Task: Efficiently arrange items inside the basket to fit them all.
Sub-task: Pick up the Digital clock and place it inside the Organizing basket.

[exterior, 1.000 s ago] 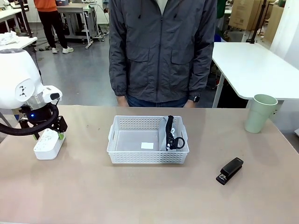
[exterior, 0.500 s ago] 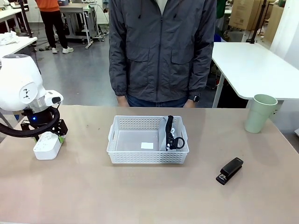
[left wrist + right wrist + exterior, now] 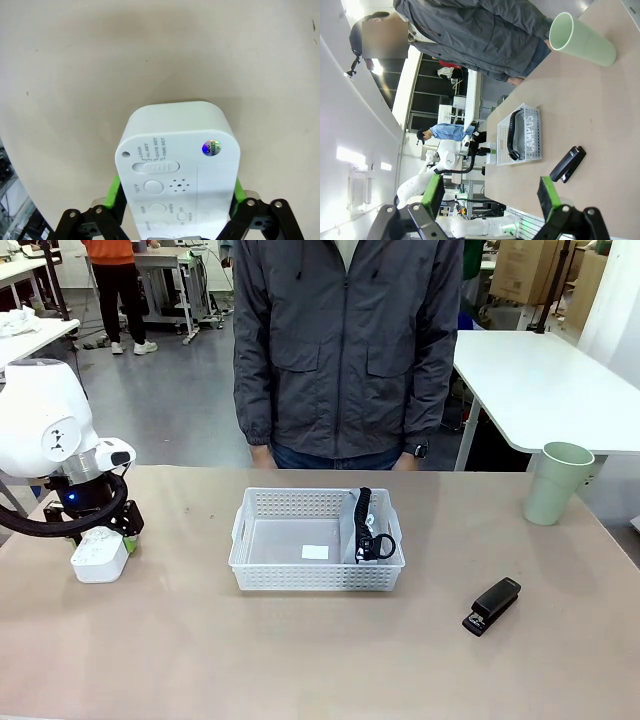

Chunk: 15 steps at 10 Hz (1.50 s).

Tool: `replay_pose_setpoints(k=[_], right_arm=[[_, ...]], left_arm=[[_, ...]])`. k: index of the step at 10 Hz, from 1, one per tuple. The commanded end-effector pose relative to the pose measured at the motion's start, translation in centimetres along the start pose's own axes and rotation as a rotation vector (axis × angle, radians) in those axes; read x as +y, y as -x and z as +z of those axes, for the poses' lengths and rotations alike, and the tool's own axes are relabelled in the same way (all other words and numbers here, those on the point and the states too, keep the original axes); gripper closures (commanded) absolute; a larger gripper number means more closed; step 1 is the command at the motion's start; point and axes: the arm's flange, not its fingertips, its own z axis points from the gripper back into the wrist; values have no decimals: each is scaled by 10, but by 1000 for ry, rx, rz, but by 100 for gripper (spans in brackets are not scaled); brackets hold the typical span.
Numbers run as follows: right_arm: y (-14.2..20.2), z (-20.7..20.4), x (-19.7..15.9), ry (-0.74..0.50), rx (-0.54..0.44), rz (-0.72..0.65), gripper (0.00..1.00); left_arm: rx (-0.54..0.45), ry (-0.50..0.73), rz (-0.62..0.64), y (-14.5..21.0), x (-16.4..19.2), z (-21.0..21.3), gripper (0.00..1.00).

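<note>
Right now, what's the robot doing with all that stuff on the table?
The robot is packing the white basket. Its left gripper is shut on the small white box, on the table at the left. The grey pouch is already inside the basket. The black stapler and pale-green cup sit out on the right. The right gripper is open and empty. The person stands at the far side.

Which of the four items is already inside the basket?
The grey pouch, standing on edge against the right wall of the basket. The box, stapler and cup all sit outside it on the table.
</note>
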Motion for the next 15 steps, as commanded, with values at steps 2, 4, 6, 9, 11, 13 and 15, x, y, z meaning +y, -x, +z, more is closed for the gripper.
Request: replay_pose_setpoints(k=[2,4,6,9,11,13,15], right_arm=[[-2,0,1,-27,-11,23,0],[-2,0,1,-27,-11,23,0],[-2,0,1,-27,-11,23,0],[-2,0,1,-27,-11,23,0],[-2,0,1,-27,-11,23,0],[-2,0,1,-27,-11,23,0],[-2,0,1,-27,-11,23,0]], left_arm=[[11,41,-28,-5,6,0,72],[16,42,-30,-5,7,-1,100],[6,65,-30,-2,8,1,79],[-106,201,5,21,17,70,80],[-227,356,-90,53,28,120,100],[-454,433,-132,92,44,135,80],[-547,390,-193,118,52,132,100]])
